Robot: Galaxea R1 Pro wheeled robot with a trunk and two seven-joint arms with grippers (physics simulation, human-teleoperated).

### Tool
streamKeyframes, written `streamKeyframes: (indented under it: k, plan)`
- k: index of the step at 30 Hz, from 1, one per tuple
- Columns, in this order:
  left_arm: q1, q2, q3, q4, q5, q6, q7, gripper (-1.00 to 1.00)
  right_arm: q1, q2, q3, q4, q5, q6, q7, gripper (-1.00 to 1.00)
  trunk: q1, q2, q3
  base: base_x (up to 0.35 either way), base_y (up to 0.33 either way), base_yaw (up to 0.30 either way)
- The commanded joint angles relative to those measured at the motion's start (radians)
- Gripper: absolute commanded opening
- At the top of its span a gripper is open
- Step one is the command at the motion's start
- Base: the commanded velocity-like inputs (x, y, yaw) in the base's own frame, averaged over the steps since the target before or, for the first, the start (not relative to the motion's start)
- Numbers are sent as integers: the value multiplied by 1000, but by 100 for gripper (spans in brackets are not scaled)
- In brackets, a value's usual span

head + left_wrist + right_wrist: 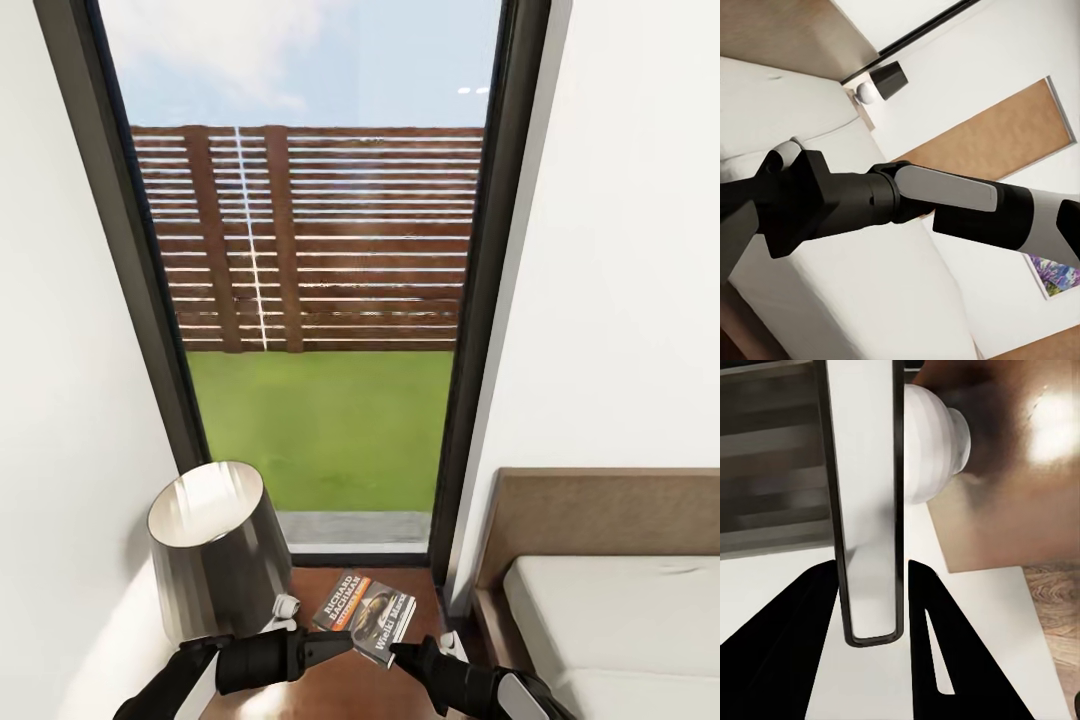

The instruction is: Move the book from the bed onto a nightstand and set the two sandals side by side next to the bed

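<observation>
The step in hand is the first one: placing the book (365, 612) on the nightstand (305, 585). The right end effector (400, 652) grasps the book; the right wrist view shows the book edge-on as a thin white slab with a dark border, clamped between the two dark fingers (802, 622). The book projects forward from the end effector, over the glossy brown surface of the nightstand. It sits tilted, cover up, with an orange band and white lettering on a dark ground. Whether its far edge already touches the surface cannot be told. The lamp (215, 545) stands on the same surface, ahead of and just beside the end effector, and its white base (934, 442) lies close past the book's far end. The bed (600, 620) lies to the outer side of the right arm. The left end effector (335, 648) is near the book's lower edge; whether it is released or clenched cannot be told. The next move likely calls for lowering the book flat onto the bare surface, clear of the lamp base, then releasing it. The sandals step would come next.
</observation>
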Motion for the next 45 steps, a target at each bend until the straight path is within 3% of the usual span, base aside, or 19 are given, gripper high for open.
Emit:
streamKeyframes:
  k: [1,45]
  plan:
    - [-1,1,-6,0,9,10,0,100,-1,-1,5,0,-9,4,-2,-100,4,-8,-4,0,0,0]
    - [-1,0,-7,0,9,10,13,100,-1,-1,5,0,-9,2,-2,-100,173,-316,-142,0,0,0]
